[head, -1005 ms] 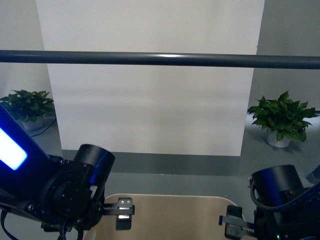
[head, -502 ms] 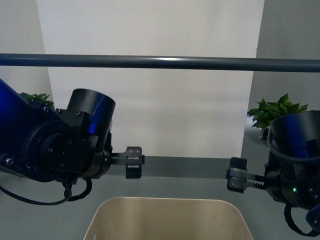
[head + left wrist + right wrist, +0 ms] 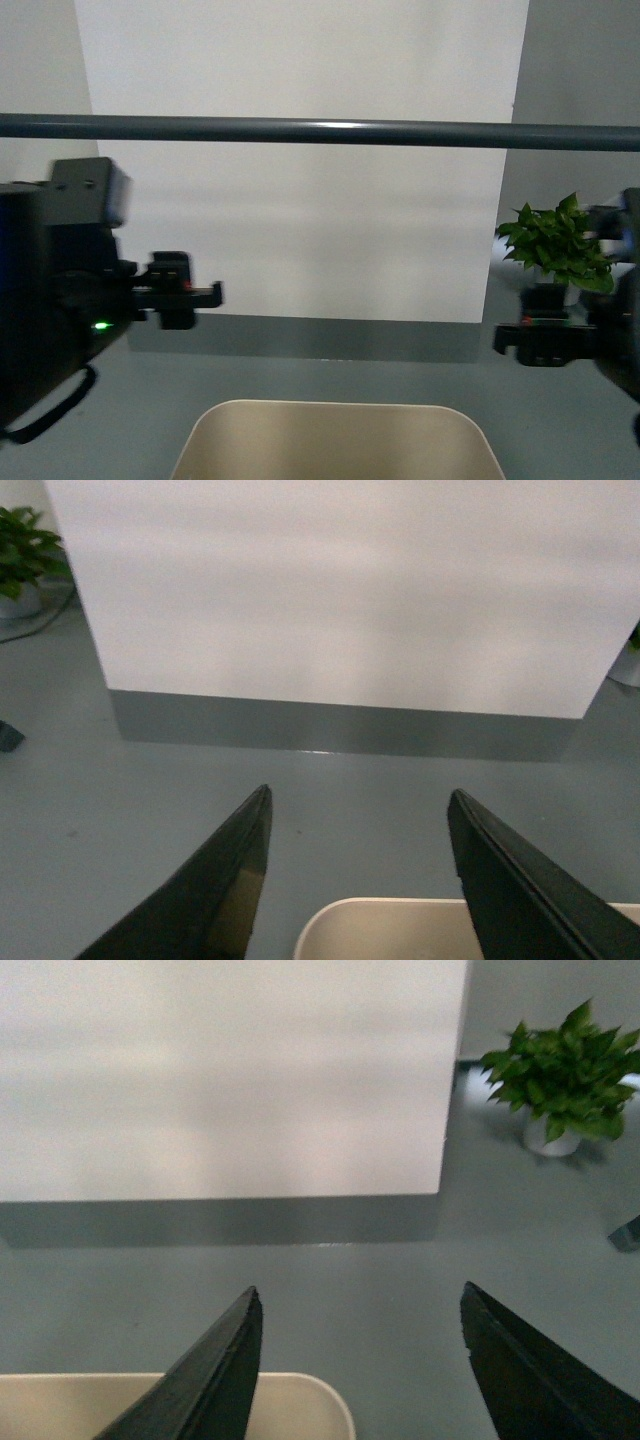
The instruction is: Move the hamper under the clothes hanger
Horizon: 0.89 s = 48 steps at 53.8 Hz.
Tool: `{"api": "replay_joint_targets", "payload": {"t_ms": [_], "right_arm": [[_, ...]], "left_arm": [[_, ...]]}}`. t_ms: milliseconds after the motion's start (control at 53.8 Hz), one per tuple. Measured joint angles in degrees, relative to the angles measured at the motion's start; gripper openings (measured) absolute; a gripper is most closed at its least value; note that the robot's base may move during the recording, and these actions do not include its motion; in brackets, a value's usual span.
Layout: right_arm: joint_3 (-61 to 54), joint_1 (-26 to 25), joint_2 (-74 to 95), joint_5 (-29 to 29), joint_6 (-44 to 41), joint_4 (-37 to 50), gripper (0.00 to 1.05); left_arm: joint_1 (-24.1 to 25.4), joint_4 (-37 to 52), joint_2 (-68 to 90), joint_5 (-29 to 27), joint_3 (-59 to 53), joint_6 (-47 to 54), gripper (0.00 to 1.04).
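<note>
The hamper stands on the floor directly below the bar of the clothes hanger, so the placing looks done. The left gripper has its jaws spread apart with nothing between them; the hamper's rim lies below the gap, not touching either finger. The right gripper is also released and empty, with the hamper's corner beside its one finger and lower down. In my judgement, the step in hand is to pull both arms away: keep the jaws wide, lift straight, and avoid brushing the rim or the bar above.
</note>
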Motion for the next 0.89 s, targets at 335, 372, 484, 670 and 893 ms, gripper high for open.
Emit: {"api": "replay_joint_targets", "payload": {"t_ms": [335,372,484,670,893], "right_arm": [[-12.48,-2.86,-14.43,-2.71,-1.81,-0.44,0.17],[-14.14,-3.17,-16.11,-3.1,-1.9,-0.44,0.11],[-17.88,-3.98,-19.8,-3.72,-2.14,-0.66,0.02],[-23.63,-5.38,-27.12,-5.09,-2.16,-2.49,0.02],[-29.4,-9.29,-37.64,-9.14,-2.19,-7.37,0.02]], "left_arm": [[3.56,3.89,-12.37,3.43,-16.02,0.57,0.12],[3.93,4.11,-14.1,4.0,-18.36,0.61,0.05],[5.05,4.24,-17.92,4.81,-22.4,0.66,0.04],[6.91,3.69,-25.77,6.49,-29.22,0.79,0.03],[8.7,-0.22,-36.11,8.17,-35.93,0.81,0.03]]}}
